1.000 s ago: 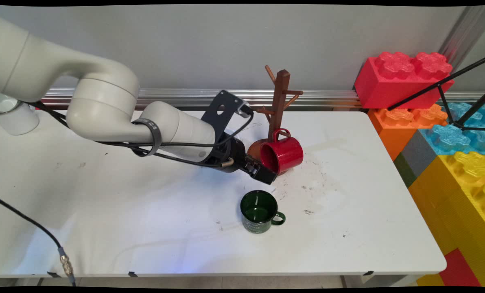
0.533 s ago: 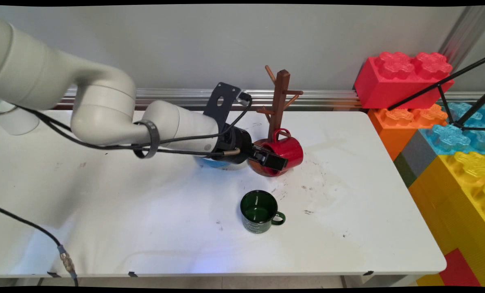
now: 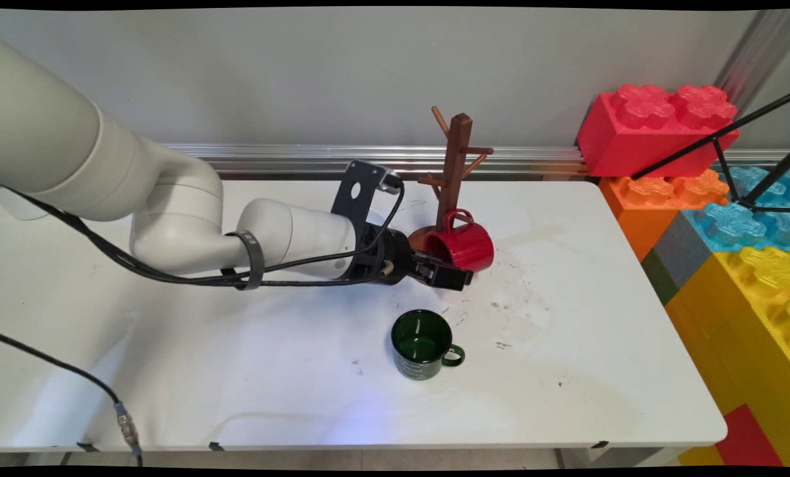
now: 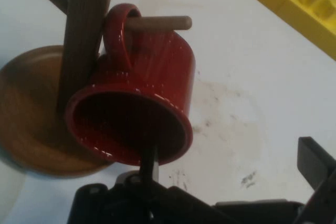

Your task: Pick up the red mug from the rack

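Note:
A red mug [image 3: 466,244] hangs by its handle on a low peg of the brown wooden mug tree [image 3: 456,165], mouth tilted toward my hand. My gripper [image 3: 453,275] is low at the mug's mouth, open. In the hand view the red mug [image 4: 142,93] fills the middle, its handle looped over the peg [image 4: 163,22]. One finger [image 4: 149,163] stands at the lower rim of the mouth and the other finger [image 4: 315,163] is well off to the right, outside the mug's wall. A dark green mug [image 3: 423,344] stands upright on the table, nearer the front.
The tree's round base [image 4: 26,124] rests on the white table [image 3: 249,371]. Large toy bricks, red [image 3: 653,126], orange, blue and yellow [image 3: 759,305], are stacked past the table's right edge. A black cable [image 3: 57,364] hangs at the front left.
My hand rose to the red mug's mouth, then dropped a little and shifted right to the mouth's lower rim. The mug stays on its peg; the green mug has not moved.

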Motion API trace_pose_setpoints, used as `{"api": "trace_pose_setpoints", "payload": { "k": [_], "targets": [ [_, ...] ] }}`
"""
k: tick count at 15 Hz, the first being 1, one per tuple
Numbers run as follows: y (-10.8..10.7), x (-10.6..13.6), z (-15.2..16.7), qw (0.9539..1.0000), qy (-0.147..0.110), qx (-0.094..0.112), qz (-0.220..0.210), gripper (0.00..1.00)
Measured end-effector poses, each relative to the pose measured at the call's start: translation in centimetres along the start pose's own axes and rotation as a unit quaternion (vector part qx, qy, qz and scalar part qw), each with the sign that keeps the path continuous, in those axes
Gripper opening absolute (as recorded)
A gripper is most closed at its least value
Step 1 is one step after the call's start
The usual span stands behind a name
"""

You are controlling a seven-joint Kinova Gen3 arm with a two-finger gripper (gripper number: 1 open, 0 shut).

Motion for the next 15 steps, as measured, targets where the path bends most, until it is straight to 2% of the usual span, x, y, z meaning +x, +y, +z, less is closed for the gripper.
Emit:
{"api": "trace_pose_setpoints", "payload": {
  "k": [5, 15],
  "targets": [
    [-0.8, -0.4, 0.4, 0.9997, 0.012, -0.015, -0.015, 1.00],
    [-1.9, -0.6, 2.6, 0.9988, 0.027, -0.025, -0.033, 1.00]
  ]
}}
